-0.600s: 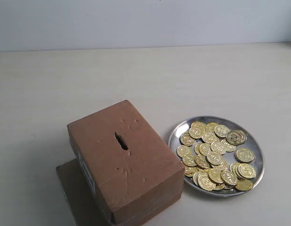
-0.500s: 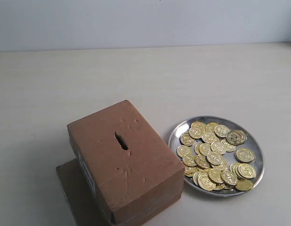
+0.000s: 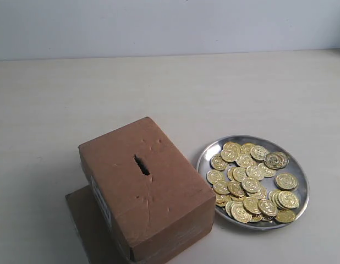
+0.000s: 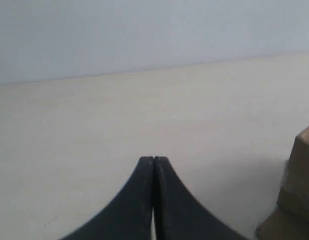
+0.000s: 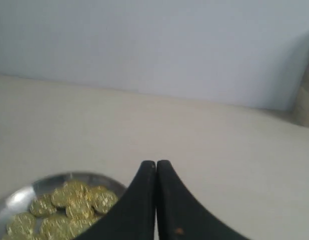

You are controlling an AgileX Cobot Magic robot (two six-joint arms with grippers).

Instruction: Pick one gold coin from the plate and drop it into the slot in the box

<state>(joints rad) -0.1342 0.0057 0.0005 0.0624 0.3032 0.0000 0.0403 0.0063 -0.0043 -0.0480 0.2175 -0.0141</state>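
A shiny silver plate (image 3: 297, 164) lies at the front right of the table, holding several gold coins (image 3: 250, 180). To its left stands the brown cardboard box (image 3: 159, 203), its dark ragged slot (image 3: 141, 164) in the top face and a white label on its left side. Neither gripper shows in the exterior view. In the left wrist view my left gripper (image 4: 153, 160) is shut with nothing between its black fingers; a corner of the box (image 4: 299, 175) shows beside it. My right gripper (image 5: 155, 163) is shut and empty, with the plate (image 5: 19, 196) and coins (image 5: 74, 200) just beside it.
A flat brown cardboard sheet (image 3: 90, 225) lies under the box at the front left. The pale table (image 3: 170, 93) runs back to a light wall. A blurred upright object (image 5: 307, 90) stands at the edge of the right wrist view.
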